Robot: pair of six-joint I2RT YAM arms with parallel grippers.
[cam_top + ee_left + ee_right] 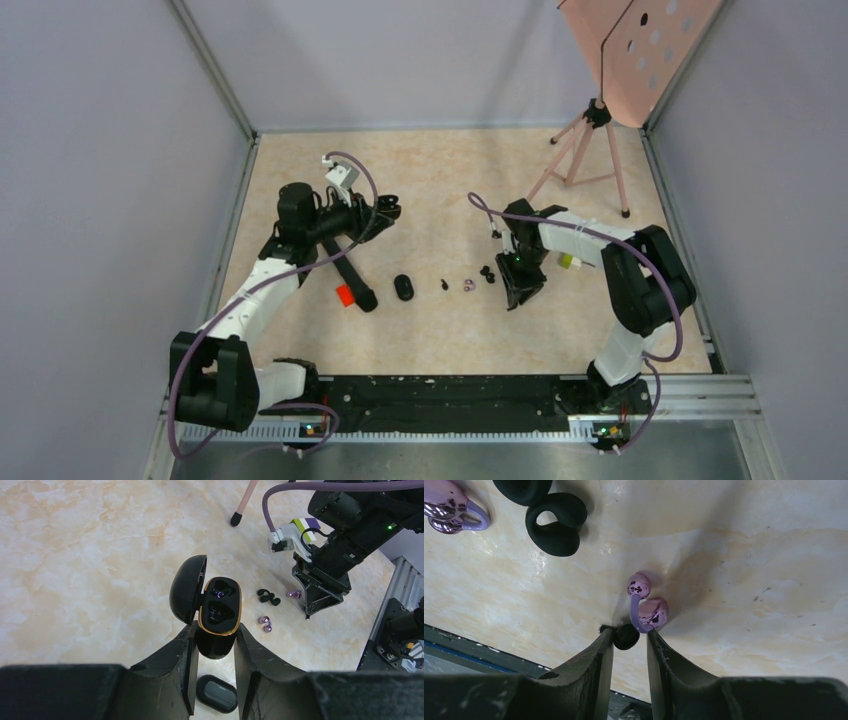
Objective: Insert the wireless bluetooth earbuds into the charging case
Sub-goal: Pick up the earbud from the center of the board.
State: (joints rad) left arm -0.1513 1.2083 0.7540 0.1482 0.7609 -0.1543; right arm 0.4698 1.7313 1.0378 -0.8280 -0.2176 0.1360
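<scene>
My left gripper [215, 630] is shut on the lower body of the black charging case [218, 611], held above the table. The case has a gold rim and its lid is swung open to the left. In the top view that gripper [385, 210] sits at the back left. My right gripper [630, 632] is down at the table, jaws a small way apart. A pale purple earbud [646, 605] lies at its tips, touching the right finger, and a small black round piece [625, 636] rests against the left finger. A black earbud pair [549, 525] and another purple earbud [444, 510] lie beyond.
A closed dark oval case [403, 287] lies mid-table, with a tiny black bud [444, 285] to its right. A long black microphone-like object with a red piece [350, 280] lies under the left arm. Green and purple blocks [567, 261] sit by the right arm. A pink tripod [585, 150] stands at the back right.
</scene>
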